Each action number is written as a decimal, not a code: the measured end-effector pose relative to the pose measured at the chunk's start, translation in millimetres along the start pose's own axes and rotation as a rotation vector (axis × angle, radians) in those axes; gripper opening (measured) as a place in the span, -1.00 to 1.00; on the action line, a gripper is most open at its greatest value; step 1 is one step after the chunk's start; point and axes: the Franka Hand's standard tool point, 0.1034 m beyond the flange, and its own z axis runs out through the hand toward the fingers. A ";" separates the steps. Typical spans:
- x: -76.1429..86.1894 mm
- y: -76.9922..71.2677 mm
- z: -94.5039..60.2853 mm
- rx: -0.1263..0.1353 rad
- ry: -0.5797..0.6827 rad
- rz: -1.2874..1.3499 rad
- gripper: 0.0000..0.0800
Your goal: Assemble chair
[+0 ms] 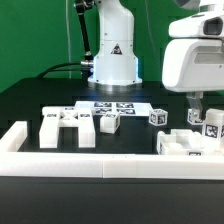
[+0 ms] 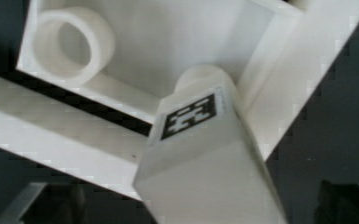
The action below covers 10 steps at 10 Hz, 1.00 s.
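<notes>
1. Tagged bar (image 2: 197,120): rigid moulded plastic, probably light, smooth-sided and likely slick; best pinched across two flat opposite long faces, clear of the tag.
2. Stands by the holed slab (image 2: 69,60), near four o'clock on the bench (image 1: 28,98) in the exterior view; touching it or merely close, cannot tell.
3. Gripper (image 1: 198,104) directly above, jaws spread wide either side of the bar, gaps showing, pinching nothing.
4. Other chair parts (image 1: 68,126) well apart, toward nine o'clock.
</notes>
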 end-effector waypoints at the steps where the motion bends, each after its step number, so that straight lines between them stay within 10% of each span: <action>1: -0.1 1.3 -0.2 0.000 0.000 -0.073 0.62; 3: 0.1 -0.2 0.2 0.000 0.000 -0.083 0.62; 7: -0.3 0.3 0.5 0.001 -0.001 -0.012 -0.28; 10: -0.2 -0.3 1.0 0.003 -0.001 0.296 -0.28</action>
